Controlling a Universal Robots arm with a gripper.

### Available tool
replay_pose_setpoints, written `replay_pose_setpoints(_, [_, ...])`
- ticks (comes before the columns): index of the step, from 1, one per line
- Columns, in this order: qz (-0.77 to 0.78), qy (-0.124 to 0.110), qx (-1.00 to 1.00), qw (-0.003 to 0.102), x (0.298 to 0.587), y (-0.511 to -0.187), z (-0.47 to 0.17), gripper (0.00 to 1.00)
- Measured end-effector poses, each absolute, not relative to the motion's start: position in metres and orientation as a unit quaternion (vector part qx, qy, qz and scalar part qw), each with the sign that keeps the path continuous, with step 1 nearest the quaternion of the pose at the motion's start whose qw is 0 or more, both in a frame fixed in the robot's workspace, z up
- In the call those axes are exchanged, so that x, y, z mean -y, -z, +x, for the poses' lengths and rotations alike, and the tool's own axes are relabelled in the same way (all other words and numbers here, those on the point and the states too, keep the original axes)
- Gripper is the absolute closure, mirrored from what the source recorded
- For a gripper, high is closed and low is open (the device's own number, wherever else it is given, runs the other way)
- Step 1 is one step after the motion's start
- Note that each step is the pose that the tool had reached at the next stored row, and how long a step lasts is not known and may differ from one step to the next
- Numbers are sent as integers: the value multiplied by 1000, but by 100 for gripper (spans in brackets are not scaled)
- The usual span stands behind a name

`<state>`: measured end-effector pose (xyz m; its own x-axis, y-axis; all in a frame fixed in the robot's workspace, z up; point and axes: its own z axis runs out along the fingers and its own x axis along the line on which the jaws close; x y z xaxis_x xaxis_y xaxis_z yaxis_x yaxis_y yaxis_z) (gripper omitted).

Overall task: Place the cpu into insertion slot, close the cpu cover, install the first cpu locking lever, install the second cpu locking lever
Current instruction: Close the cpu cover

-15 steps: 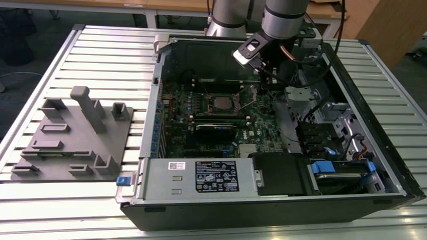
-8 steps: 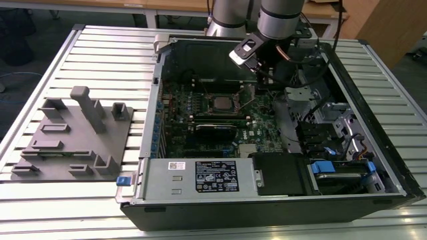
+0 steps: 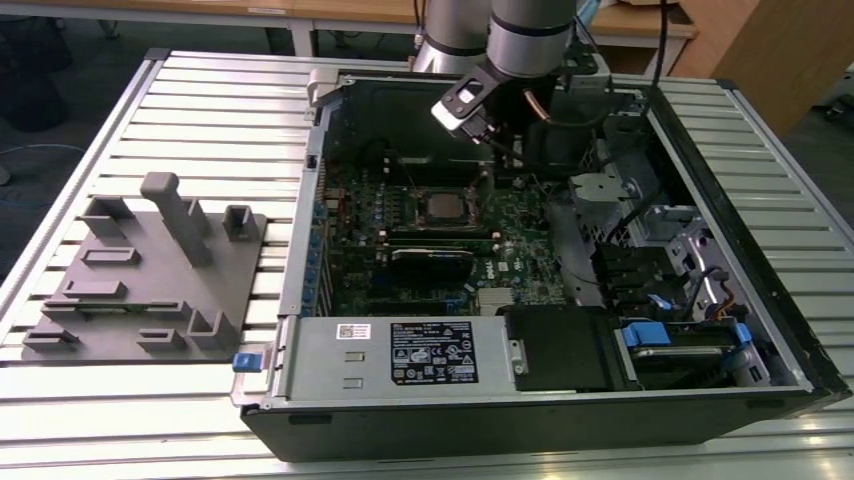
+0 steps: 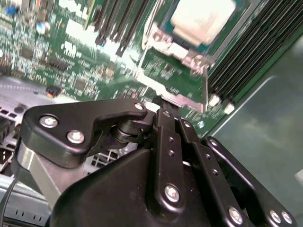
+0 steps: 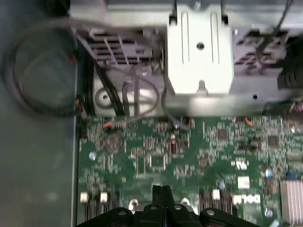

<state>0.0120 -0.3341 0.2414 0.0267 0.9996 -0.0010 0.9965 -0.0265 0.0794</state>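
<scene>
The cpu (image 4: 203, 19) lies in the insertion slot (image 4: 176, 96) at mid-board, with the cpu cover (image 4: 189, 59) still raised. The hand (image 4: 160, 105), closed and empty, hovers at the slot's edge. This is likely the cover-closing stage, the cover still to be swung down over the cpu.

Case (image 3: 787, 330) lies open on top, so the board (image 3: 523, 240) around the insertion slot (image 3: 447, 207) is reachable from above, in the middle of the exterior view. Tight spots: arm (image 3: 521, 40) hanging over the upper centre, cables (image 3: 617, 215) and drive cage (image 3: 683, 255) on the exterior view's right, power supply (image 3: 400, 352) along the lower edge, case wall (image 3: 304, 230) on its left.
</scene>
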Motion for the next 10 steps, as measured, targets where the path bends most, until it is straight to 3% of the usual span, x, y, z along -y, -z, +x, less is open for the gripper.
replay_pose_setpoints(10, [715, -38, -697, 39, 334, -241, -25, 90])
